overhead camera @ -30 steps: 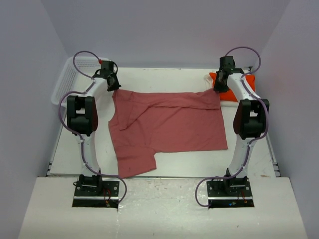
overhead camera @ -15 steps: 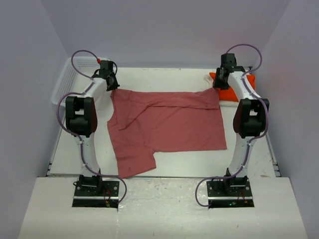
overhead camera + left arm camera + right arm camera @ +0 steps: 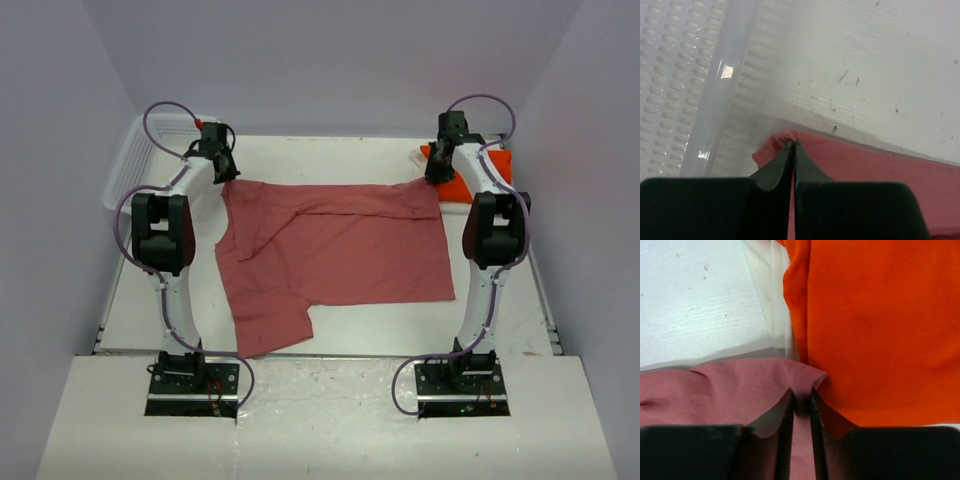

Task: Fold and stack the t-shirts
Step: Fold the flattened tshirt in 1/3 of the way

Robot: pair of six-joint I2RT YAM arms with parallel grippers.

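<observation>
Two far corners of the rose-red t-shirt, spread mid-frame on the counter, are pinched by the left fingers and the right fingers. The right arm has edged left. The contents of the basket, upper left, are unclear.

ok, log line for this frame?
left tool: shut on red shirt, far-left corner | right tool: shut on far-right corner | orange shirt: beside right tool
</observation>
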